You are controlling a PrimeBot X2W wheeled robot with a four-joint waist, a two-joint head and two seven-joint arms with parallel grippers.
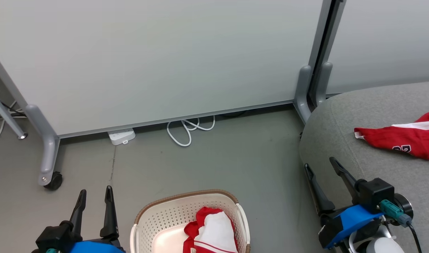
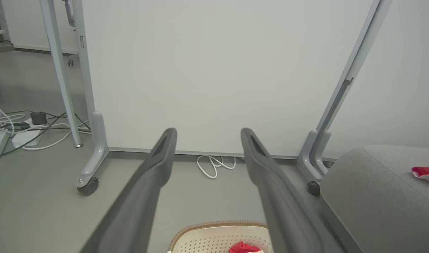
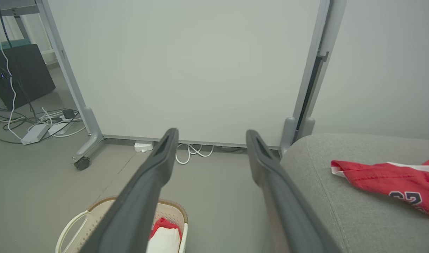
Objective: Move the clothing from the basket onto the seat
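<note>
A grey floor [image 1: 207, 165] runs up to a white wheeled partition [image 1: 147, 59]. Both grippers have their fingers apart and hold nothing. The left gripper [image 1: 95, 189] is just left of the basket [image 1: 186, 195], and the right gripper [image 1: 319, 162] is at the front edge of the seat [image 1: 341, 140]. One red-and-white garment [image 1: 214, 228] lies bunched in the basket's right half, and the numbered jersey [image 1: 400, 138] lies on the seat. The step in hand is probably fetching that bunched garment. It is best to descend onto its highest fold, pinch thick cloth away from the wall, then lift until it clears the rim.
</note>
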